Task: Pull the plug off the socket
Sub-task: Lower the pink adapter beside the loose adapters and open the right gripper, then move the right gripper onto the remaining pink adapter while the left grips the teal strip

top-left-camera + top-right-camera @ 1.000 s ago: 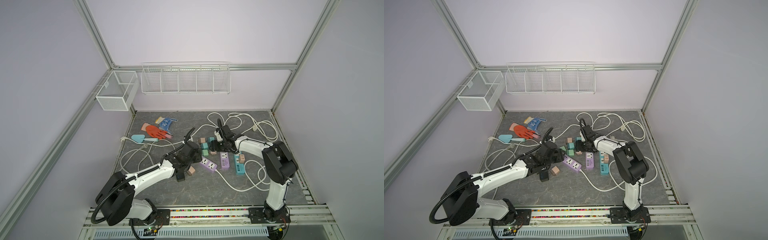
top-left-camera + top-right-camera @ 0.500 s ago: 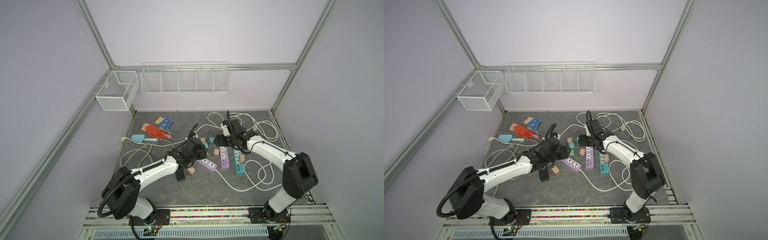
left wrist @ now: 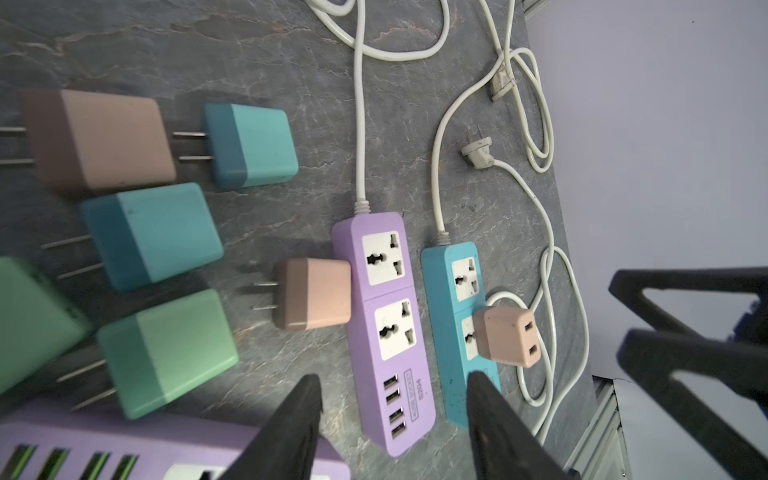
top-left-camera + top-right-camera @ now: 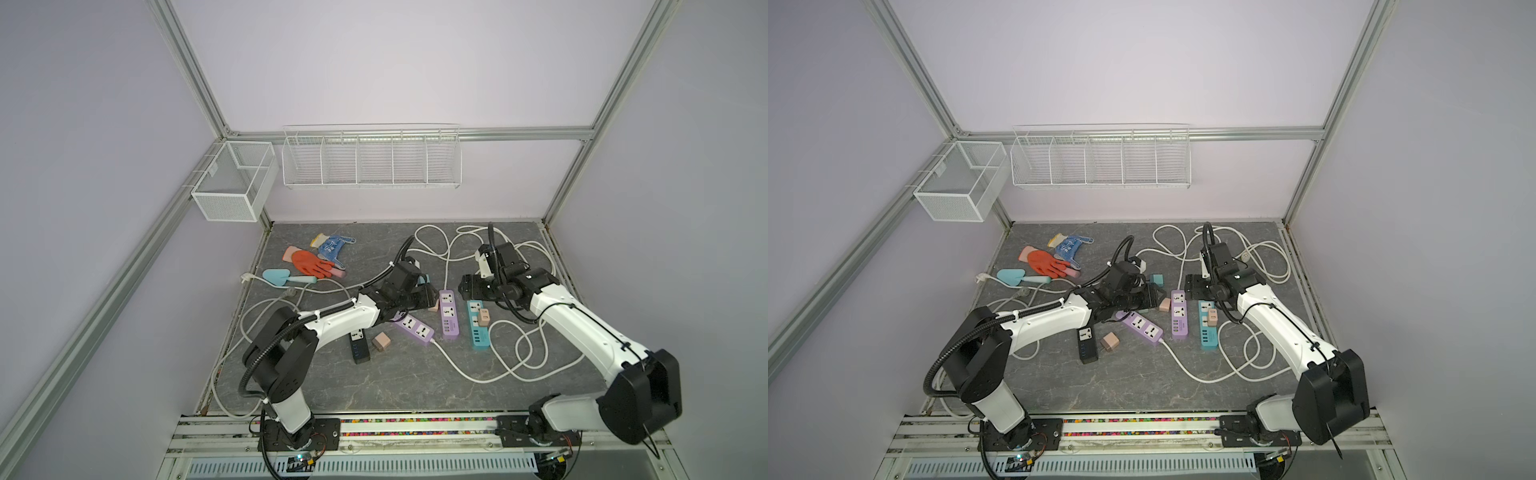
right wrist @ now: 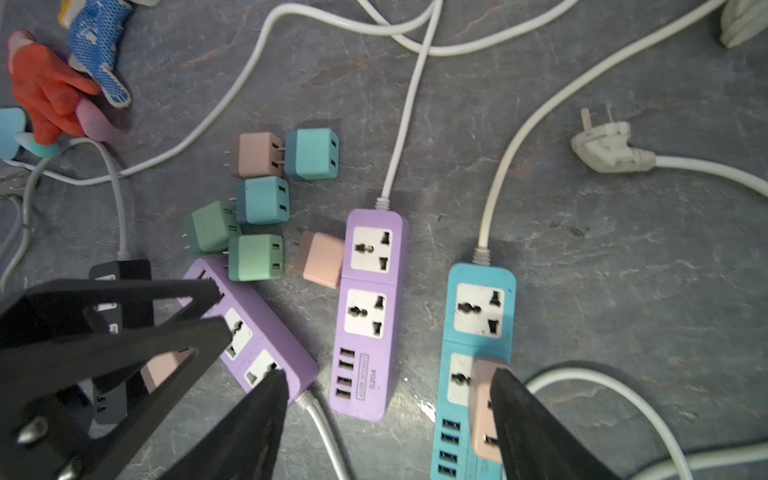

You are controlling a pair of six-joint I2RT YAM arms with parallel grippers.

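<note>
**Bench** (image 4: 374,386): grey marbled slab, left bare along the near edge; white cords (image 4: 519,357) are looped at the right.
**Blue power strip** (image 4: 478,332): smooth plastic, laid flat right of centre. A pink cube plug (image 4: 483,318) is seated in its nearer socket.
**Right gripper** (image 5: 388,374): positioned above the strip's far end, jaws parted, nothing held.
**Left gripper** (image 3: 392,376): likewise parted and empty, beside a purple strip (image 4: 449,311).
**Wire baskets** (image 4: 370,158): mounted on the far and left walls.

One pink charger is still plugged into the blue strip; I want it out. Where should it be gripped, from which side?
Grip the pink charger across its flat side faces, coming straight down from above: it stands upright in the blue power strip, port end up, sides bare.
</note>
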